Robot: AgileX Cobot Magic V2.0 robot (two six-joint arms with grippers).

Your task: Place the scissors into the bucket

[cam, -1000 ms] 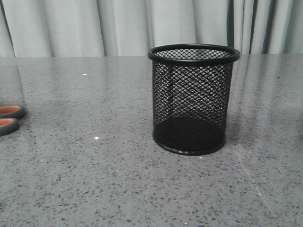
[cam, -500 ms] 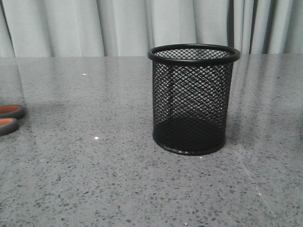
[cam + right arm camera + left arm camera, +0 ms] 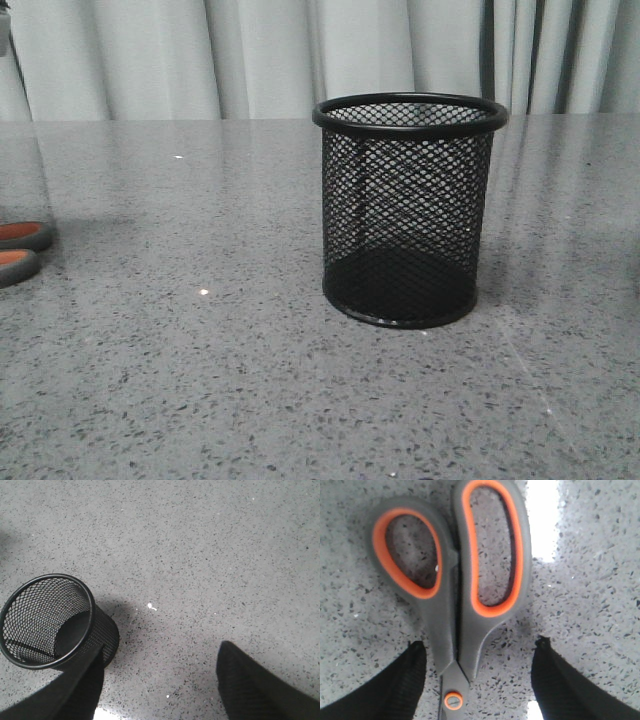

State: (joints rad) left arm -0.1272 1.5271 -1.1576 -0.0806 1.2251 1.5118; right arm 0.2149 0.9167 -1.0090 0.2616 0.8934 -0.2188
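Observation:
The scissors (image 3: 465,610) lie flat on the grey speckled table, dark grey handles lined in orange, orange pivot between my left fingers. My left gripper (image 3: 477,680) is open, its fingers on either side of the scissors' neck, apart from it. In the front view only the handle ends (image 3: 18,250) show at the left edge. The black mesh bucket (image 3: 408,210) stands upright and empty at the middle right. It also shows in the right wrist view (image 3: 52,622). My right gripper (image 3: 160,680) is open and empty above bare table beside the bucket.
The grey speckled table (image 3: 200,380) runs to a pale curtain (image 3: 250,55) at the back. A small part of my left arm shows at the top left corner of the front view (image 3: 4,25).
A bit of the left arm has come into the front view's top left corner. The scissors and bucket have not moved.

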